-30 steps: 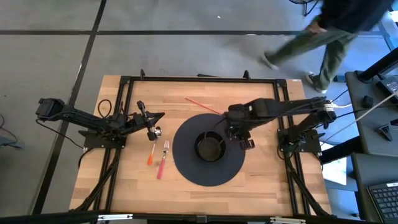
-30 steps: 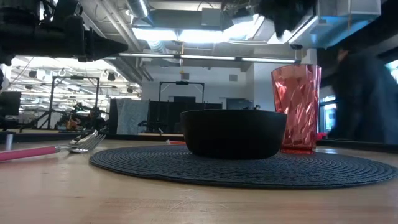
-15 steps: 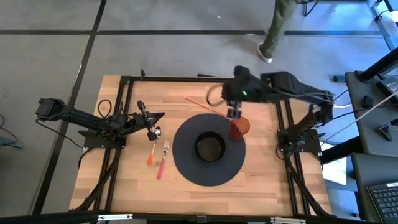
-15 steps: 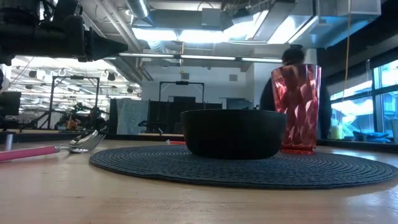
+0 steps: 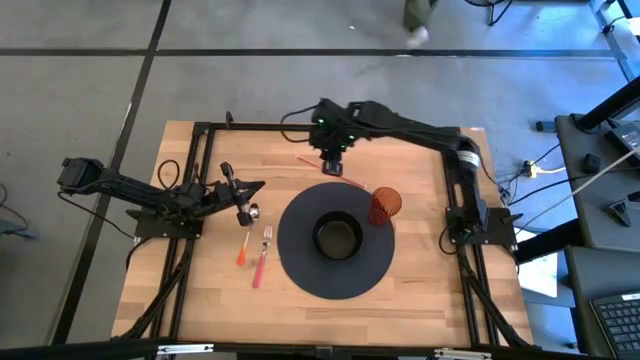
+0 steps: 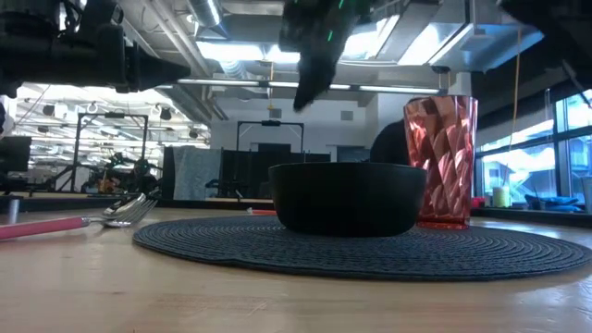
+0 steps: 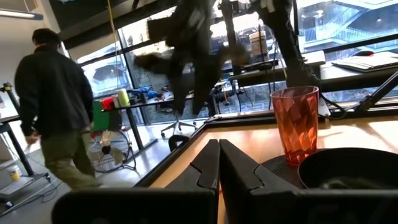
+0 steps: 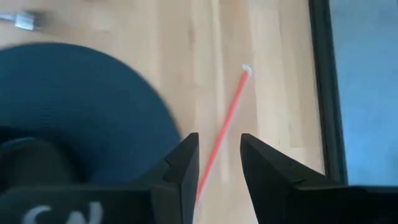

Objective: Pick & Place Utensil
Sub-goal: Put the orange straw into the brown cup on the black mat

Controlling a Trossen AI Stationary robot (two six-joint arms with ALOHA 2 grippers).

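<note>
A thin red stick with a pale tip (image 8: 231, 112) lies on the wooden table near its far edge (image 5: 308, 161). My right gripper (image 8: 217, 158) is open and hovers high above it (image 5: 333, 163), pointing down; the stick shows in the gap between the fingers, untouched. In the low view the gripper (image 6: 305, 88) is well clear of the table. A pink-handled fork (image 5: 262, 256) and an orange-handled utensil (image 5: 243, 250) lie left of the round dark placemat (image 5: 305, 280). My left gripper (image 5: 258, 187) is shut and empty above the table's left part.
A black bowl (image 5: 337, 237) sits in the middle of the placemat, and a red faceted cup (image 5: 385, 205) stands upright on the mat's far right rim (image 6: 440, 162). Black frame rails run along the table's edges (image 5: 300, 127). A person walks on the floor beyond the table (image 7: 53, 106).
My right gripper has moved level from beside the red cup toward the table's far edge and left, stopping over the red stick. The cup has stayed upright on the placemat. A person has walked past behind the table.
</note>
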